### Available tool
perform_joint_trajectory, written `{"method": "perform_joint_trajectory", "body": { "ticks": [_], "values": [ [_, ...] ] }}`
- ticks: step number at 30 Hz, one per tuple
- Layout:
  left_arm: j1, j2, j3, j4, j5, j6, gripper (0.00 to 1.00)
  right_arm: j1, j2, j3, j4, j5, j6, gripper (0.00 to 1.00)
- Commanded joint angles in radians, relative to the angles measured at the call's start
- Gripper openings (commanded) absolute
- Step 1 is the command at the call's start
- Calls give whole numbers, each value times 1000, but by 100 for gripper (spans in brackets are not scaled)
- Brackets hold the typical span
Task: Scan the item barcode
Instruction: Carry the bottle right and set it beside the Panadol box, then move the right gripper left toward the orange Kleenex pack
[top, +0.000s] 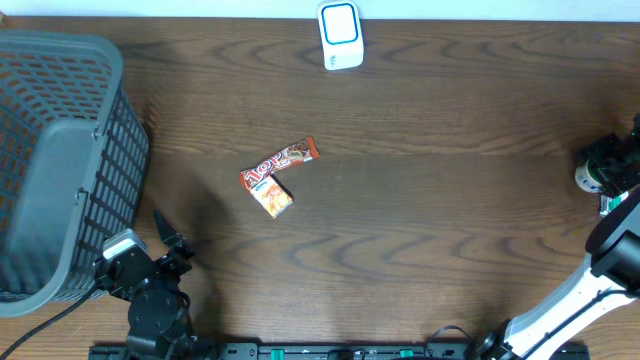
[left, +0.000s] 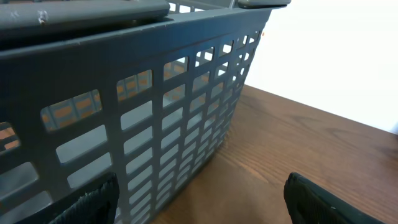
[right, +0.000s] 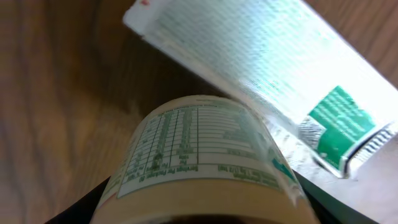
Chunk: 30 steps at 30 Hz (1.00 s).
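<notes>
Cream plastic under a printed nutrition label fills the right wrist view: the bottle (right: 205, 143) sits between the fingers of the right hand (top: 606, 166), which looks pressed onto its sides, at the right edge of the tabletop (top: 450, 230). The label face turned to the camera shows no barcode, so it cannot be told which side must meet the reader. The bottle's long axis seems to point away from the wrist, though the close view leaves this unsure.

The scanner (top: 340, 36), white with a blue window, stands at the far edge near the middle, well apart from the bottle, to its left and farther back. The coming move turns on that diagonal, and the right arm is plainly the nearer one.

A silvery tube (right: 261, 74) with a green patch lies just beside the bottle; whether they touch is unclear, and a lift might nudge it. A snack bar (top: 281, 160) and an orange packet (top: 272, 197) lie touching at mid-tabletop, left of the direct path and nearer, so they likely stay out of the way.

The left hand (top: 172, 238) rests near left with fingers spread and holding nothing, just beside the grey basket (top: 60, 150)
</notes>
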Motion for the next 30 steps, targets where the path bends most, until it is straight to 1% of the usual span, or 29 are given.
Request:
{"method": "perform_joint_trajectory", "body": {
  "ticks": [1,5,9,14,17,25,26,28,30],
  "values": [
    [2,-1,3,1,-13,-5,85,13,1,0,11,-62,-8,61],
    [2,-1,3,1,-13,-5,85,43,1,0,10,-67,-8,62],
    [2,-1,3,1,-13,-6,85,77,1,0,16,-63,-8,65],
    [2,-1,3,1,-13,-5,85,103,1,-1,26,13,-8,69],
    [2,-1,3,1,-13,-5,84,103,1,-1,30,57,-8,70],
    [2,-1,3,1,-13,-5,85,89,33,-2,37,84,-8,71],
    [2,-1,3,1,-13,-5,85,89,37,-2,37,84,-12,75],
    [2,-1,3,0,-13,-5,85,89,37,0,44,70,-36,99],
    [2,-1,3,1,-13,-5,85,89,30,16,30,46,-53,99]
  ]
}}
